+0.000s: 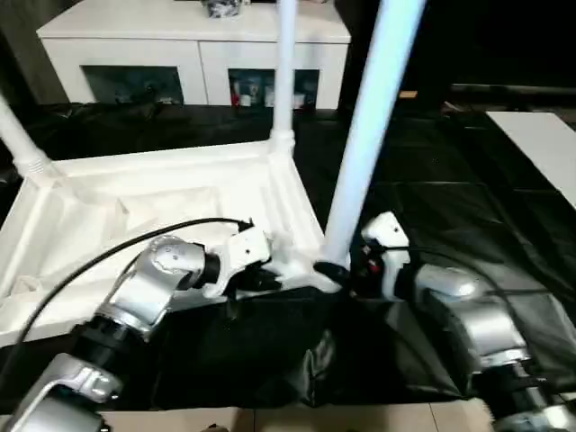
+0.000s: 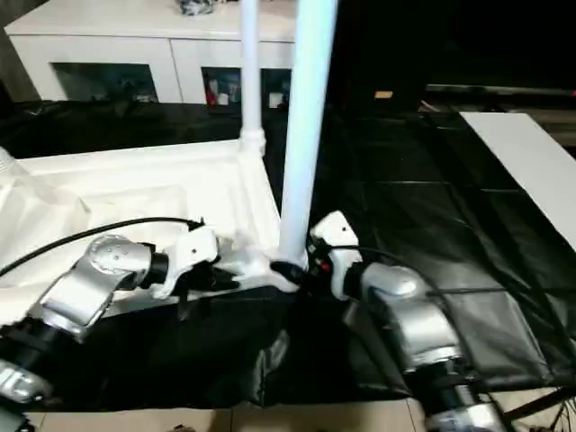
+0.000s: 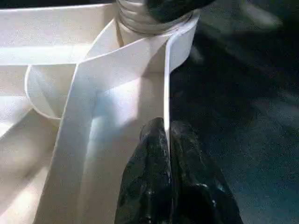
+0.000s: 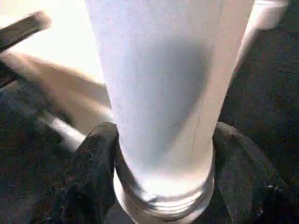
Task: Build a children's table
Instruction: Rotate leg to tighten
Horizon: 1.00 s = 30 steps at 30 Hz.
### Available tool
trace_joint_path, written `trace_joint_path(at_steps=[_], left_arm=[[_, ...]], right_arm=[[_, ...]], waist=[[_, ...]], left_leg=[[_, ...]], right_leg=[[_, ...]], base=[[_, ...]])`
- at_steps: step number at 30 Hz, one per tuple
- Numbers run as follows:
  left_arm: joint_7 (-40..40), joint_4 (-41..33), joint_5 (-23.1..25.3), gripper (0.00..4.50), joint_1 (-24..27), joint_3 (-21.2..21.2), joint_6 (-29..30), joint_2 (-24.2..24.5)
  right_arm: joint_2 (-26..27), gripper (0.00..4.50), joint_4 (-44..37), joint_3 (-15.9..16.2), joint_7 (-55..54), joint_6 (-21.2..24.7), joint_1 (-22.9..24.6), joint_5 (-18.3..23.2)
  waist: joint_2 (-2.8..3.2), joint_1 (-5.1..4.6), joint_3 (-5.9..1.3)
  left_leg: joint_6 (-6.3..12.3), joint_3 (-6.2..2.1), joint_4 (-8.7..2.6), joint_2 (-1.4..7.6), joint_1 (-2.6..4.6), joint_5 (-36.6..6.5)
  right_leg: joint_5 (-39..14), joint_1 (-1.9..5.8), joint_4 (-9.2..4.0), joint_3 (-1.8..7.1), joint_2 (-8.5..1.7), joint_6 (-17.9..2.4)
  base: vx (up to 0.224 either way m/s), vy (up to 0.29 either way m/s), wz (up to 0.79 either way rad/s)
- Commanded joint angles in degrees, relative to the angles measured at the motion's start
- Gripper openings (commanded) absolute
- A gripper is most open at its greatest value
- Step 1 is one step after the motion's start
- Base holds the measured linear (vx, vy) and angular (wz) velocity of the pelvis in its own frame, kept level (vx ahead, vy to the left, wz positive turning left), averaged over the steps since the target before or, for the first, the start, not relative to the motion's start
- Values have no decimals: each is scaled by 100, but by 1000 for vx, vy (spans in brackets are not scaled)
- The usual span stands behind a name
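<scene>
Tabletop: the white tabletop lies underside up on black sheeting, in front of a white cabinet.
Legs done: two legs stand in sockets, one at the far right corner, one at the far left corner.
Leg in hand: a third leg stands at the near right corner socket; whether it is fully seated I cannot tell.
Right gripper: jaws spread around this leg's base, gripping it.
Left gripper: jaws pinched on the tabletop's rim beside that socket.
Left to do: seat this leg, fit the fourth, turn the table upright.
</scene>
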Motion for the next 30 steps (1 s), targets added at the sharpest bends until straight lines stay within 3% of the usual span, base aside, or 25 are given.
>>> trace_joint_path(at_steps=[1, 5, 7, 9, 11, 13, 15, 21, 25, 28, 30], left_arm=[[714, 176, 107, 0, -145, -107, 341, -523], [1884, 583, 172, 0, -425, 184, 648, -1251], [2315, 754, 207, 0, -552, 297, 657, -1509], [2522, 882, 260, 0, -645, 341, 634, -1651], [2532, 919, 326, 0, -679, 314, 594, -1660], [2369, 871, 394, 0, -641, 240, 521, -1546], [2308, 826, 533, 0, -610, 116, 428, -1396], [1825, 423, 436, 0, -342, 84, 394, -960], [1115, 38, 336, 0, -88, -18, 321, -454], [724, -72, 249, 0, 15, -70, 259, -229], [-218, -380, -18, 0, 176, -289, -43, 170]], right_arm=[[358, 266, 508, -59, -1156, 421, -75, -368], [980, 265, 855, -227, -2468, 521, -265, -655], [1211, 264, 1053, -317, -2819, 501, -425, -665], [1361, 264, 1272, -403, -2888, 372, -606, -567], [1411, 264, 1356, -421, -2734, 228, -702, -489], [1360, 320, 1114, -403, -2447, 0, -690, -468], [1284, 344, 941, -392, -2489, -83, -646, -558], [752, 389, 377, -284, -1918, 45, -491, -538], [-19, 389, -293, -10, -603, 32, -190, -343], [-449, 389, -599, 218, 189, -123, 23, -267], [-921, 389, -760, 417, 839, -292, 199, -281]], waist=[[-9, -35, -255], [3, -102, -265], [31, -111, -271], [24, -104, -284], [36, -115, -287], [35, -97, -301], [38, -91, -304], [23, -75, -356], [29, -28, -384], [46, -20, -370], [40, -9, -371]], left_leg=[[-227, -150, -476, 266, 99, -2075], [-232, -183, -468, 244, 127, -2300], [-205, -192, -493, 248, 97, -2322], [-194, -189, -496, 251, 131, -2400], [-147, -192, -512, 253, 96, -2381], [-112, -180, -519, 261, 77, -2236], [-79, -160, -522, 267, 77, -2127], [84, -145, -494, 280, -22, -1426], [363, -99, -418, 278, -46, -832], [440, -84, -403, 289, -19, -853], [428, -93, -405, 294, -6, -937]], right_leg=[[-2915, 136, -593, 250, -400, -815], [-3256, 103, -684, 211, -411, -593], [-3065, 118, -688, 206, -401, -572], [-2891, 104, -693, 203, -390, -585], [-2664, 137, -684, 203, -402, -634], [-2405, 158, -659, 220, -406, -682], [-2168, 158, -639, 236, -393, -764], [-1463, 261, -524, 244, -400, -958], [-471, 294, -421, 256, -391, -1237], [-312, 282, -402, 257, -373, -1389], [-454, 288, -405, 247, -380, -1442]], base=[[0, 0, 0], [0, 0, 0], [0, 0, 0], [0, 0, 0], [0, 0, 0], [0, 0, 0], [0, 0, 0], [0, 0, 0], [25, -10, -1], [17, -6, -1], [0, 0, 0]])
